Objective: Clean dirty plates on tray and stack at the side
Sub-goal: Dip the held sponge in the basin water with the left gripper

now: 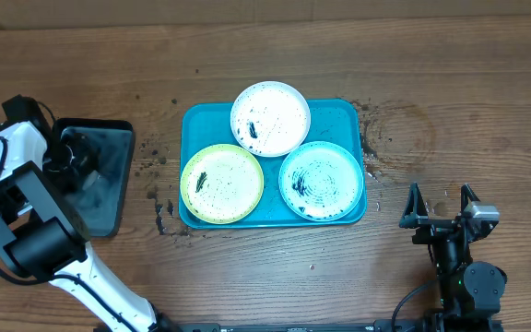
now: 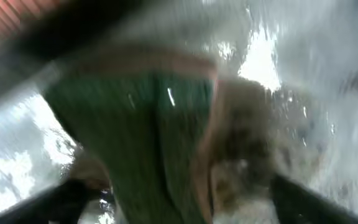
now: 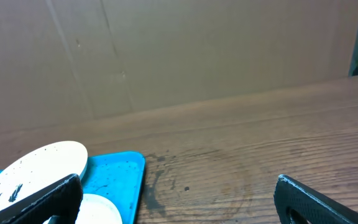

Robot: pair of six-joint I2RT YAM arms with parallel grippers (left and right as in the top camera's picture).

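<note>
The turquoise tray (image 1: 196, 124) lies mid-table and holds three dirty plates with black specks: white (image 1: 270, 118) at the back, lime-green (image 1: 221, 183) front left, light blue (image 1: 321, 180) front right. My left gripper (image 1: 74, 157) hangs over the black tray (image 1: 109, 198) at the far left. The left wrist view is blurred: a green-and-tan sponge (image 2: 154, 137) fills it, and the left gripper (image 2: 185, 199) is open, a dark finger on each side of the sponge. My right gripper (image 1: 441, 205) stands open and empty right of the tray, near the front edge.
Black grime is smeared on the wood left of the turquoise tray (image 1: 159, 212) and off its right rim (image 1: 369, 138). The right wrist view shows the white plate (image 3: 36, 165), the tray corner (image 3: 123, 171), bare wood and a cardboard wall (image 3: 197, 56) behind.
</note>
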